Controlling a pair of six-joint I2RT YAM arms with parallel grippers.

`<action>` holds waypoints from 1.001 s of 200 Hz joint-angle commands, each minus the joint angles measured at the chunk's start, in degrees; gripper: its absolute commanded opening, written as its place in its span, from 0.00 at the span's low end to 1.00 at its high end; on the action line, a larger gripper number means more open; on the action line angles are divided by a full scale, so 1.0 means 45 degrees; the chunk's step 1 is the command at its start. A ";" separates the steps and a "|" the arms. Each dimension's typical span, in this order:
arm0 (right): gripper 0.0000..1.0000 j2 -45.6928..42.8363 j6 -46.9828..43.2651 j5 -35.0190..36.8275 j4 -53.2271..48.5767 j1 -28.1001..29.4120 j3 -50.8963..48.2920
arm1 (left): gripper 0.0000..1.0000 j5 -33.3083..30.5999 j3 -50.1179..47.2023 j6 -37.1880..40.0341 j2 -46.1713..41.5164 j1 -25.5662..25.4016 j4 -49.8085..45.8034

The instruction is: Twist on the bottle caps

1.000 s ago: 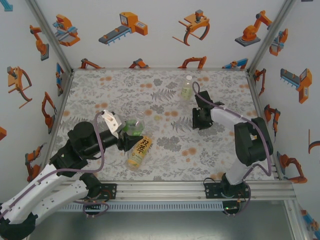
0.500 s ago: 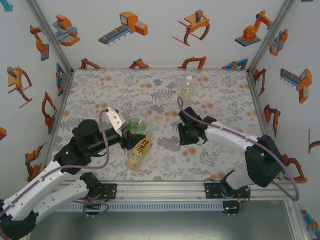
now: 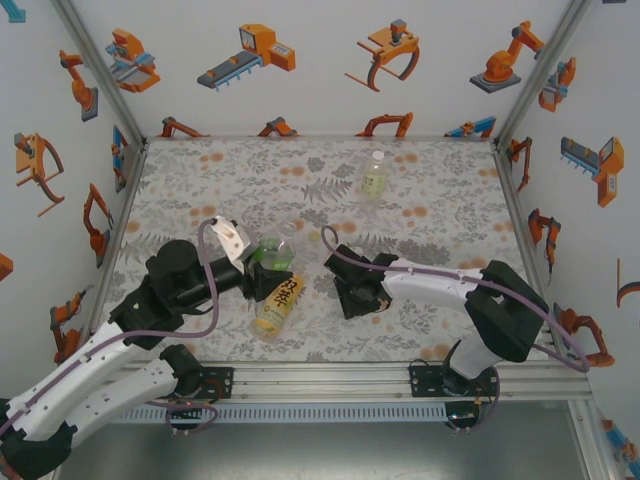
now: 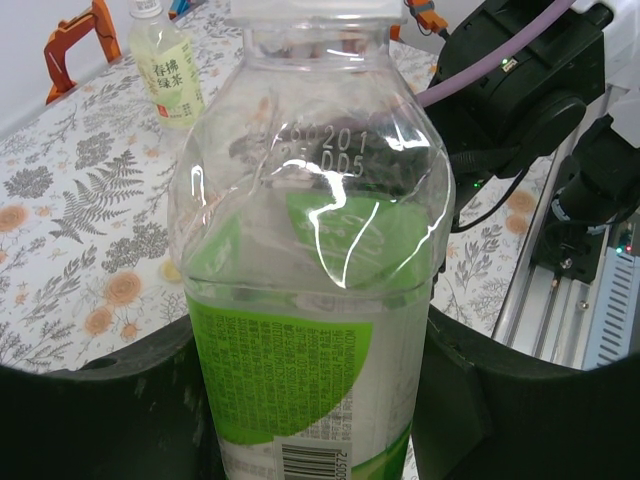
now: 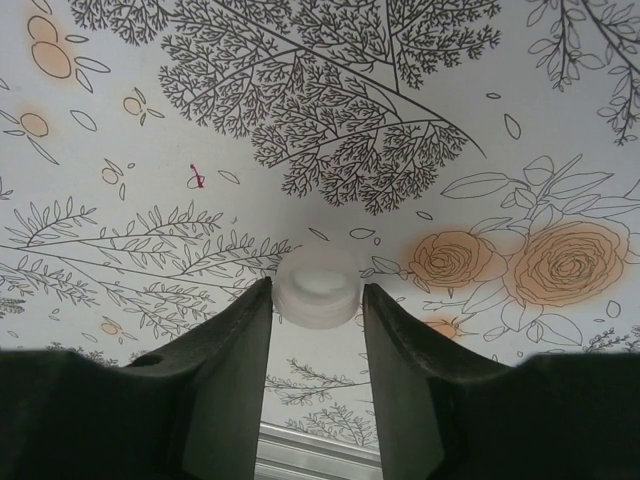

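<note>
Top view: left end effector (image 3: 262,266) clamped on green-labelled bottle (image 3: 273,249), left of worktop (image 3: 200,170) centre; right end effector (image 3: 362,300) low, front-centre.
Left wrist: bottle gripped at its label.
Right wrist: white cap (image 5: 317,290) on worktop, flanked closely by fingers (image 5: 230,380); pinch impossible to tell.

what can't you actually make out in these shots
- Left wrist view: green-label bottle, mouth cut off by the top edge, capped or not unclear.
- Right wrist view: whether the right gripper presses the white cap; gaps too fine.
- Top view: amber bottle, neck too small to read.
</note>
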 commanded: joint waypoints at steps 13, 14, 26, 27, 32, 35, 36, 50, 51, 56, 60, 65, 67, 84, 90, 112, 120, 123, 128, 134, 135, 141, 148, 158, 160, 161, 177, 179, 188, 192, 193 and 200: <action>0.44 -0.0120 0.0174 0.0673 -0.0894 0.0061 0.0663 | 0.00 -0.0135 -0.0114 -0.0117 -0.0282 0.0067 0.0171; 0.44 -0.0131 0.0164 0.0679 -0.0912 0.0061 0.0672 | 0.00 -0.0141 -0.0126 -0.0115 -0.0282 0.0067 0.0163; 0.45 -0.0216 0.0142 0.0658 -0.1055 0.0061 0.0825 | 0.00 -0.0198 -0.0129 -0.0088 -0.0295 0.0072 0.0134; 0.45 -0.0228 0.0148 0.0642 -0.1061 0.0061 0.0841 | 0.00 -0.0201 -0.0133 -0.0081 -0.0298 0.0070 0.0125; 0.45 -0.0272 0.0148 0.0631 -0.1086 0.0062 0.0885 | 0.00 -0.0212 -0.0135 -0.0075 -0.0307 0.0067 0.0122; 0.45 -0.0290 0.0148 0.0611 -0.1062 0.0061 0.0894 | 0.00 -0.0213 -0.0138 -0.0079 -0.0318 0.0067 0.0127; 0.45 -0.0304 0.0151 0.0599 -0.1065 0.0061 0.0895 | 0.00 -0.0209 -0.0138 -0.0076 -0.0309 0.0067 0.0122; 0.44 -0.0405 0.0153 0.0503 -0.0992 0.0061 0.0896 | 0.00 -0.0247 -0.0175 -0.0088 -0.0298 0.0067 0.0152; 0.44 -0.0400 0.0153 0.0497 -0.0981 0.0061 0.0896 | 0.00 -0.0256 -0.0176 -0.0081 -0.0299 0.0067 0.0144; 0.44 -0.0406 0.0147 0.0476 -0.0964 0.0061 0.0896 | 0.00 -0.0281 -0.0177 -0.0074 -0.0283 0.0067 0.0161; 0.44 -0.0382 0.0142 0.0454 -0.0951 0.0061 0.0896 | 0.00 -0.0283 -0.0177 -0.0102 -0.0282 0.0067 0.0162; 0.44 -0.0352 0.0144 0.0433 -0.0932 0.0061 0.0876 | 0.00 -0.0290 -0.0172 -0.0094 -0.0271 0.0067 0.0160; 0.44 -0.0346 0.0151 0.0418 -0.0926 0.0061 0.0876 | 0.00 -0.0285 -0.0181 -0.0108 -0.0278 0.0067 0.0171; 0.43 -0.0217 0.0153 0.0345 -0.0892 0.0057 0.0846 | 0.00 -0.0288 -0.0187 -0.0113 -0.0247 0.0067 0.0198; 0.43 -0.0156 0.0172 0.0316 -0.0858 0.0056 0.0834 | 0.00 -0.0292 -0.0196 -0.0109 -0.0248 0.0067 0.0200; 0.43 -0.0049 0.0179 0.0198 -0.0678 0.0061 0.0747 | 0.00 -0.0325 -0.0177 -0.0094 -0.0225 0.0067 0.0223; 0.43 -0.0025 0.0206 0.0198 -0.0621 0.0061 0.0739 | 0.00 -0.0325 -0.0165 -0.0104 -0.0222 0.0066 0.0217; 0.43 -0.0027 0.0202 0.0180 -0.0601 0.0061 0.0730 | 0.00 -0.0332 -0.0149 -0.0094 -0.0212 0.0067 0.0231; 0.43 -0.0011 0.0209 0.0178 -0.0588 0.0061 0.0738 | 0.00 -0.0343 -0.0152 -0.0109 -0.0191 0.0069 0.0224; 0.43 0.0014 0.0209 0.0178 -0.0569 0.0056 0.0725 | 0.00 -0.0360 -0.0157 -0.0099 -0.0201 0.0067 0.0232; 0.43 0.0014 0.0211 0.0178 -0.0574 0.0058 0.0722 | 0.00 -0.0361 -0.0157 -0.0106 -0.0192 0.0067 0.0233; 0.43 0.0045 0.0198 0.0168 -0.0560 0.0051 0.0720 | 0.00 -0.0332 -0.0156 -0.0111 -0.0169 0.0067 0.0245; 0.43 0.0071 0.0202 0.0159 -0.0558 0.0061 0.0707 | 0.00 -0.0303 -0.0157 -0.0112 -0.0164 0.0067 0.0258; 0.43 0.0108 0.0185 0.0173 -0.0560 0.0061 0.0697 | 0.00 -0.0228 -0.0152 -0.0113 -0.0154 0.0067 0.0302; 0.43 0.0111 0.0186 0.0177 -0.0560 0.0061 0.0685 | 0.00 -0.0240 -0.0151 -0.0113 -0.0146 0.0067 0.0309; 0.43 0.0112 0.0180 0.0177 -0.0550 0.0061 0.0693 | 0.00 -0.0242 -0.0154 -0.0122 -0.0155 0.0067 0.0310; 0.43 0.0150 0.0173 0.0198 -0.0525 0.0061 0.0661 | 0.00 -0.0226 -0.0157 -0.0115 -0.0139 0.0067 0.0297; 0.42 0.0151 0.0188 0.0198 -0.0536 0.0061 0.0651 | 0.00 -0.0230 -0.0157 -0.0113 -0.0152 0.0067 0.0313; 0.42 0.0170 0.0191 0.0183 -0.0536 0.0058 0.0626 | 0.00 -0.0243 -0.0145 -0.0134 -0.0134 0.0067 0.0329; 0.42 0.0171 0.0176 0.0178 -0.0512 0.0061 0.0620 | 0.00 -0.0239 -0.0152 -0.0127 -0.0124 0.0067 0.0325; 0.42 0.0171 0.0184 0.0178 -0.0506 0.0061 0.0621 | 0.00 -0.0232 -0.0155 -0.0130 -0.0114 0.0067 0.0328; 0.42 0.0190 0.0192 0.0144 -0.0453 0.0061 0.0575 | 0.00 -0.0235 -0.0157 -0.0155 -0.0119 0.0067 0.0341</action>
